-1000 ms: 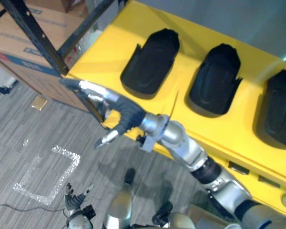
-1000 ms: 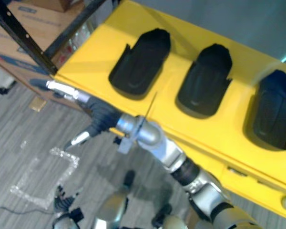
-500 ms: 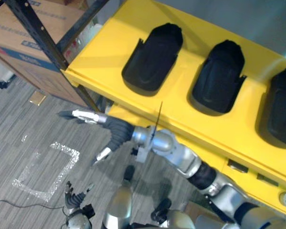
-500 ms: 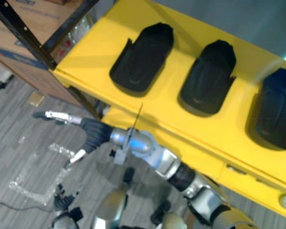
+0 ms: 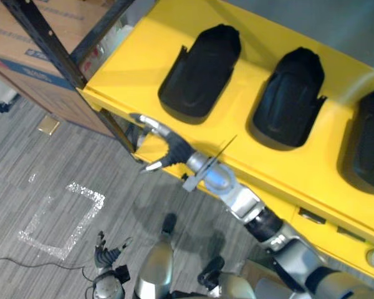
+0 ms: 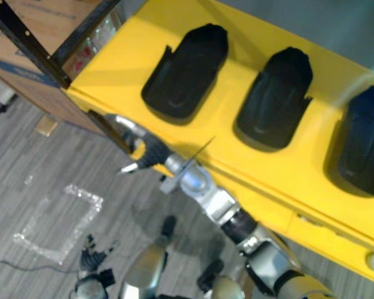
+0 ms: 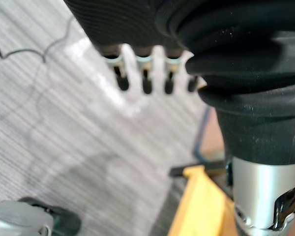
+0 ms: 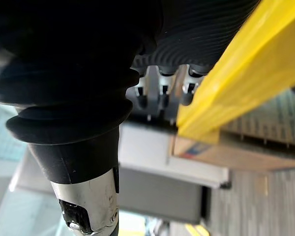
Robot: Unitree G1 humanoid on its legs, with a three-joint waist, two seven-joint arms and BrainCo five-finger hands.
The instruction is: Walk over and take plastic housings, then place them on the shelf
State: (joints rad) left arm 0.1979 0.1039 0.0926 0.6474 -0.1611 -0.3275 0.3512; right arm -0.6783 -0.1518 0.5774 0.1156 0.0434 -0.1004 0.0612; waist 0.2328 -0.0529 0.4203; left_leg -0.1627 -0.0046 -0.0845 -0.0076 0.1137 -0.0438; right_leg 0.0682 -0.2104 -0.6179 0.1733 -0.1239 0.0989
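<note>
Starting at the far left, a cardboard box (image 5: 22,37) stood on the grey floor behind a slanting black rack post (image 5: 50,50). A square outline of pale tape (image 5: 65,218) lay on the floor nearer the robot. Beside that square, the left hand (image 5: 107,256) hung low over the floor, its fingers (image 7: 145,73) loosely spread and holding nothing.

Further right, the right hand (image 5: 168,148) reached up to the front edge of the yellow shelf (image 5: 131,68), close to its left corner. Its fingers were stretched out, the thumb stood apart and the palm was empty. Whether the fingertips touched the post or the edge could not be told.

On the shelf top lay three black plastic housings in a row, well apart from both hands: the first housing (image 5: 202,71), the middle housing (image 5: 290,96) and the last housing (image 5: 371,140) at the right border.
</note>
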